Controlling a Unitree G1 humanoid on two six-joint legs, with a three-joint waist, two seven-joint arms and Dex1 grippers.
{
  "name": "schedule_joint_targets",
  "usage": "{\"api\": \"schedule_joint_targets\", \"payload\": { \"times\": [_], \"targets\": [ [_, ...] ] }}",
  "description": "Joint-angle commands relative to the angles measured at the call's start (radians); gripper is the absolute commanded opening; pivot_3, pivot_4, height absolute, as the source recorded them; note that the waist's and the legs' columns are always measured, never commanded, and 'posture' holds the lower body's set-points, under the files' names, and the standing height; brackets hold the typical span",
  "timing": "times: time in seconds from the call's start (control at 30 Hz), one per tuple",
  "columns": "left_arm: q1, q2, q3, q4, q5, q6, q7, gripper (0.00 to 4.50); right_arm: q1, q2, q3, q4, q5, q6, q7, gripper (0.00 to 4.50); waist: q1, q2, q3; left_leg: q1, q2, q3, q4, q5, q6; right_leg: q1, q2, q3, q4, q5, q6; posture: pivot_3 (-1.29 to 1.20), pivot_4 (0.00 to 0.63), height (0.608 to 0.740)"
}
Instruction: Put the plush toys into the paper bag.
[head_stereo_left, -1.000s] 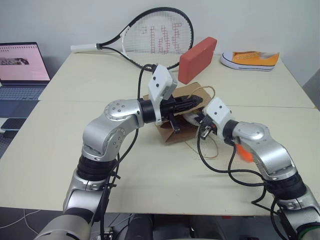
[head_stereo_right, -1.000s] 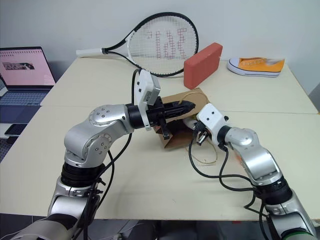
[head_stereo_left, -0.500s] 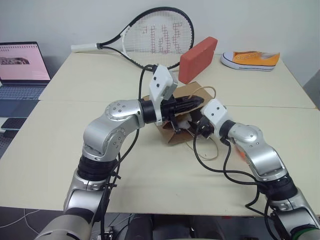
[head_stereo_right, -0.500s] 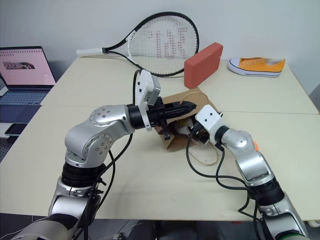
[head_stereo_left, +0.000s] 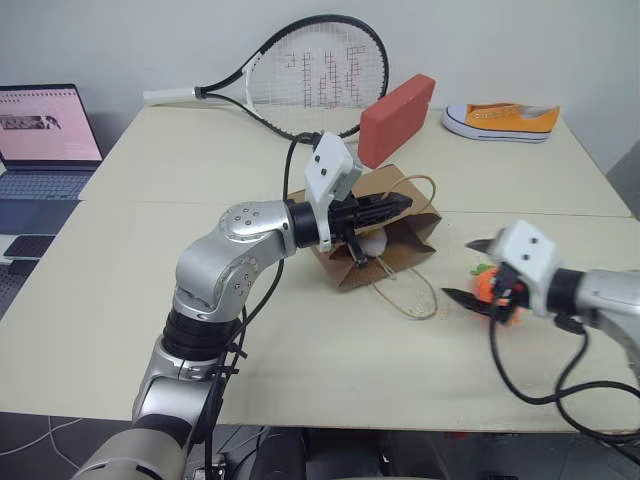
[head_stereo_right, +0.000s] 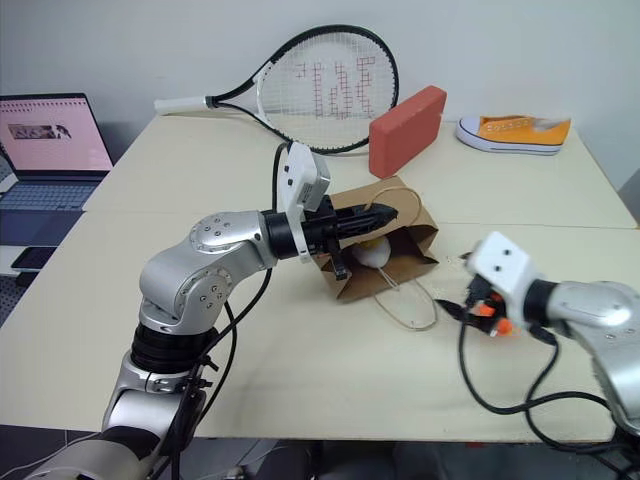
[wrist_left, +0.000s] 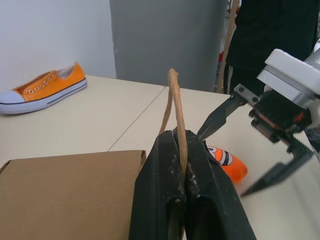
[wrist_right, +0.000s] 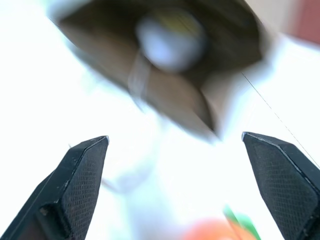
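The brown paper bag (head_stereo_left: 343, 266) lies on its side on the table with its mouth toward my right arm. My left gripper (head_stereo_left: 403, 204) is shut on one loop handle (wrist_left: 175, 100) and holds the mouth up. The white plush toy (head_stereo_right: 375, 254) rests inside the bag, and it appears blurred in the right wrist view (wrist_right: 172, 37). The orange carrot toy (wrist_left: 230, 163) lies on the table to the right of the bag. My right gripper (head_stereo_left: 456, 268) hangs open just beside the carrot toy (head_stereo_left: 486, 289), with nothing between its fingers (wrist_right: 80, 175).
The bag's other loop handle (head_stereo_left: 412, 297) trails on the table. A tennis racket (head_stereo_left: 310, 75), a red block (head_stereo_left: 395, 118) and an orange-and-white sneaker (head_stereo_left: 500, 120) sit at the back. A laptop (head_stereo_left: 40, 130) is at the far left. A person in dark clothes (wrist_left: 270, 40) stands beyond the table.
My right gripper opened at the bag's mouth, left the white toy inside, and drew back to the right, near the carrot toy. My left gripper kept its hold on the handle.
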Motion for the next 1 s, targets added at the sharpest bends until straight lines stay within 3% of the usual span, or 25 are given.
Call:
{"api": "schedule_joint_targets", "payload": {
  "times": [0.03,0.37,0.5,0.8,0.83,1.0],
  "targets": [
    [-0.01,-0.005,0.002,-0.015,0.003,-0.021,0.0,0.0,0.09,-0.028,-0.054,0.032,-0.056,-0.059,-0.011,4.46,-0.003,0.0,0.0,0.0,0.0,0.0,0.0,0.0,0.0,0.0,0.0,0.0,0.0,0.0,0.0,0.0,0.15,0.74],
    [-0.012,-0.007,-0.001,-0.012,0.007,-0.024,-0.006,0.0,0.105,0.075,0.028,0.202,-0.12,-0.125,-0.13,4.46,-0.003,0.0,0.0,0.0,0.0,0.002,0.003,0.0,0.0,0.001,0.0,0.002,0.0,0.001,0.003,0.0,0.15,0.74],
    [-0.008,-0.003,0.002,-0.019,0.009,-0.022,-0.007,0.0,0.088,0.086,0.057,0.246,-0.136,-0.155,-0.141,3.34,-0.003,0.0,0.0,0.0,0.0,0.002,0.004,0.0,0.0,0.0,0.0,0.003,0.0,0.002,0.003,0.0,0.15,0.74],
    [-0.002,0.001,0.005,-0.025,0.009,-0.019,-0.004,0.0,0.075,0.074,0.061,0.253,-0.144,-0.2,-0.125,0.21,-0.003,0.0,0.0,0.0,0.0,0.002,0.005,0.0,0.0,0.001,0.0,0.002,0.0,0.002,0.004,0.0,0.15,0.74],
    [-0.002,0.002,0.007,-0.025,0.009,-0.018,-0.004,0.0,0.071,0.069,0.051,0.232,-0.125,-0.192,-0.109,0.02,-0.003,0.0,0.0,0.0,0.0,0.002,0.005,0.0,0.0,0.001,0.0,0.002,0.0,0.002,0.004,0.0,0.15,0.74],
    [-0.008,0.003,0.014,-0.022,0.0,-0.012,-0.007,0.0,0.013,0.031,0.034,0.078,0.002,-0.096,-0.017,0.02,-0.006,0.0,0.0,0.0,0.0,0.002,0.006,0.0,0.0,0.002,0.0,0.003,0.0,0.002,0.004,0.0,0.15,0.74]
  ]
}}
